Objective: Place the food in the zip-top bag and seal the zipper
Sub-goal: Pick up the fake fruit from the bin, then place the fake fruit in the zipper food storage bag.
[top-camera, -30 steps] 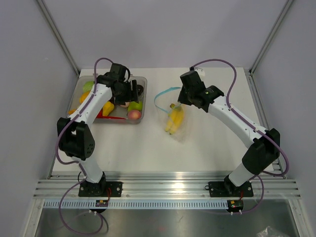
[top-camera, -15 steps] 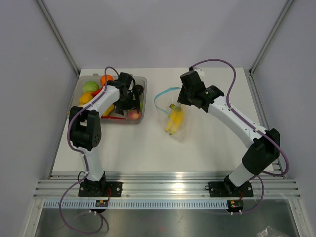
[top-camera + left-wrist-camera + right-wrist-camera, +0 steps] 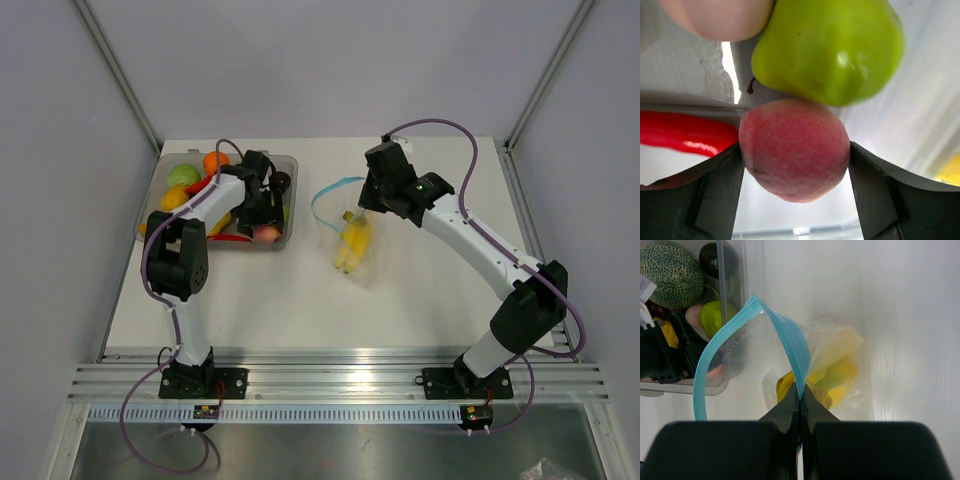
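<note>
My left gripper [image 3: 795,172] is down in the tray and shut on the pink peach [image 3: 795,150], both fingers touching its sides; in the top view it is at the tray's front right corner [image 3: 262,228]. A light green fruit [image 3: 835,50] lies just behind the peach and a red piece [image 3: 685,135] to its left. My right gripper [image 3: 800,392] is shut on the blue-teal zipper [image 3: 790,340] of the zip-top bag [image 3: 355,262] and holds its mouth open in a loop. The yellow banana bunch [image 3: 352,240] lies inside the bag.
The rigid clear tray [image 3: 290,165] at the back left holds several more toy foods, among them a netted green melon [image 3: 667,272], an orange [image 3: 215,160] and a dark piece [image 3: 717,257]. The bag lies mid-table to the tray's right.
My left arm came down at the tray's front right corner on the pink peach. The right arm and the bag have not moved.
</note>
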Available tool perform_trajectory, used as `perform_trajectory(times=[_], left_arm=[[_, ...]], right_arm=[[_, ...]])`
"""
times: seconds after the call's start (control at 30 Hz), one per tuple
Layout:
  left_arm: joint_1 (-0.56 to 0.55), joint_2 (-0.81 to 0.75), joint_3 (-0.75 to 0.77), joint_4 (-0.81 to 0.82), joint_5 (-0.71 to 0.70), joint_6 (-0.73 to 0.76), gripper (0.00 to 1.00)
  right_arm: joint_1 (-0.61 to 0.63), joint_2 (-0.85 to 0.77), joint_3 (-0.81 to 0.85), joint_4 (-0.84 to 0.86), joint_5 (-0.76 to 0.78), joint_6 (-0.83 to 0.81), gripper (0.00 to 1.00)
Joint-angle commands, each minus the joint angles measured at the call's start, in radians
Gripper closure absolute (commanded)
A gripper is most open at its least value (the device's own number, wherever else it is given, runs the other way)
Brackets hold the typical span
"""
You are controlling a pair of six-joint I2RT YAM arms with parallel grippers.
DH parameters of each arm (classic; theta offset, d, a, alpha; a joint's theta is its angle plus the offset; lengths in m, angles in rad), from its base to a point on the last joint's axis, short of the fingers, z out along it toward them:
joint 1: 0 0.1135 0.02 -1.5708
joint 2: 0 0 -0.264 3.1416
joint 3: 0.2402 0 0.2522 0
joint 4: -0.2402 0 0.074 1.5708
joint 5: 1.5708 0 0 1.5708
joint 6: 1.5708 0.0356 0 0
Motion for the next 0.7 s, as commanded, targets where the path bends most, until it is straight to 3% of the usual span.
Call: perform_trajectory(times=[0.0,0.2,0.4,0.67], left_arm=[[0.0,-0.147,0.037,0.002,-0.015,-0.007,0.48],[0.0,-0.291,0.097,-0.018,0.031,0.004,0.51],[-0.017,-0.386,0.16,-0.009,0.201,0.018,0.61],[-0.164,-0.394,0.272,0.017,0.349,0.004,0.61]], right_arm=[[0.005,-0.035,0.044,0.023,0.0,-0.006,1.0],[0.005,-0.026,0.042,0.029,-0.023,-0.001,1.0],[0.013,-0.015,0.05,0.033,-0.027,0.005,1.0],[0.033,-0.004,0.062,0.03,-0.019,0.01,1.0]])
